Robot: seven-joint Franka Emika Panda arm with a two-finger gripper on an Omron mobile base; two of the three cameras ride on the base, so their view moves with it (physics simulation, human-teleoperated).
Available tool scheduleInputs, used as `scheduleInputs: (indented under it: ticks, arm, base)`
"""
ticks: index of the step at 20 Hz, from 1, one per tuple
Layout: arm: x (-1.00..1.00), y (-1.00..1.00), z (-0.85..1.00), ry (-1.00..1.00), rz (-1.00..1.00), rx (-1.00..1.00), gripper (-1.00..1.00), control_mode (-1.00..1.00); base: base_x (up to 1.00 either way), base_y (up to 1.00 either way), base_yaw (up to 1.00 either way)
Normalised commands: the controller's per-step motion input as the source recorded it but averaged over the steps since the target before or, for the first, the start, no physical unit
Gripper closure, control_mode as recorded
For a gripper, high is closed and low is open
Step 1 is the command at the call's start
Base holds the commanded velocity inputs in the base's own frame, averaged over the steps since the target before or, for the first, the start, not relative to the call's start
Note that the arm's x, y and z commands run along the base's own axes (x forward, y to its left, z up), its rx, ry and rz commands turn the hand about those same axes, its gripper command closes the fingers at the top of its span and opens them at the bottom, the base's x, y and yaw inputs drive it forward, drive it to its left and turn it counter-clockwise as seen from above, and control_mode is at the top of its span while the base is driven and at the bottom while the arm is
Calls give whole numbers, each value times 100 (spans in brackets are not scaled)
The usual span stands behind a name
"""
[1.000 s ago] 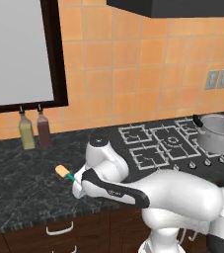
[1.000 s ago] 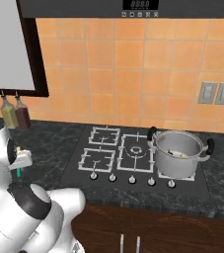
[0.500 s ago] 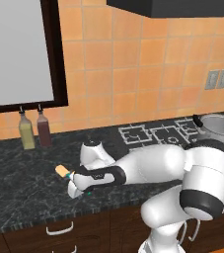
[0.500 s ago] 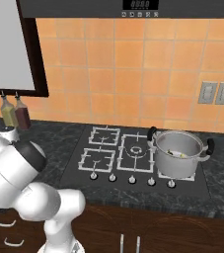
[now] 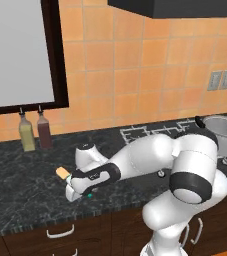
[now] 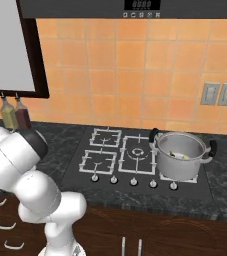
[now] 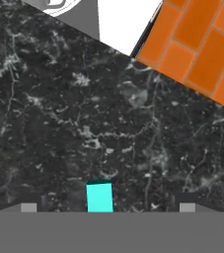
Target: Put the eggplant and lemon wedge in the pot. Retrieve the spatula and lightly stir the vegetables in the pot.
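Note:
The spatula lies on the dark counter at the left; its tan head (image 5: 62,173) sticks out beyond my hand and a bit of teal handle (image 5: 89,195) shows under it. My gripper (image 5: 78,190) hangs low over the handle. In the hand view the teal handle (image 7: 99,197) sits between the two fingertips, which stand wide apart, so the gripper (image 7: 108,207) is open around it. The steel pot (image 6: 182,156) stands on the stove's right burner, with small yellowish pieces inside. The pot (image 5: 225,134) also shows at the right edge. The eggplant is hidden.
Two bottles (image 5: 27,132) (image 5: 45,131) stand against the tiled wall behind the spatula. The gas stove (image 6: 117,155) lies between the spatula and the pot. The counter's front edge (image 5: 45,222) runs just below my hand, with drawers under it.
My arm has swung its elbow forward and stretched low across the counter. The hand has settled slightly lower over the spatula, which has stayed in place.

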Motion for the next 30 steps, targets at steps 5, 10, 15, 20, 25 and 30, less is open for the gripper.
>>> scheduleInputs:
  ticks: [5,10,15,20,25,30]
  arm:
    - [9,0,-26,0,0,-3,100,-100]
    - [26,0,-18,0,0,0,100,-100]
    - [8,-2,0,0,0,0,100,-100]
    - [-17,-17,52,-6,1,0,100,-100]
    - [-31,-29,100,-1,4,9,100,-100]
    - [-19,-11,100,0,-9,23,100,-100]
  base:
    - [0,0,0]
    - [0,0,0]
    - [0,0,0]
    - [0,0,0]
    - [0,0,0]
    - [0,0,0]
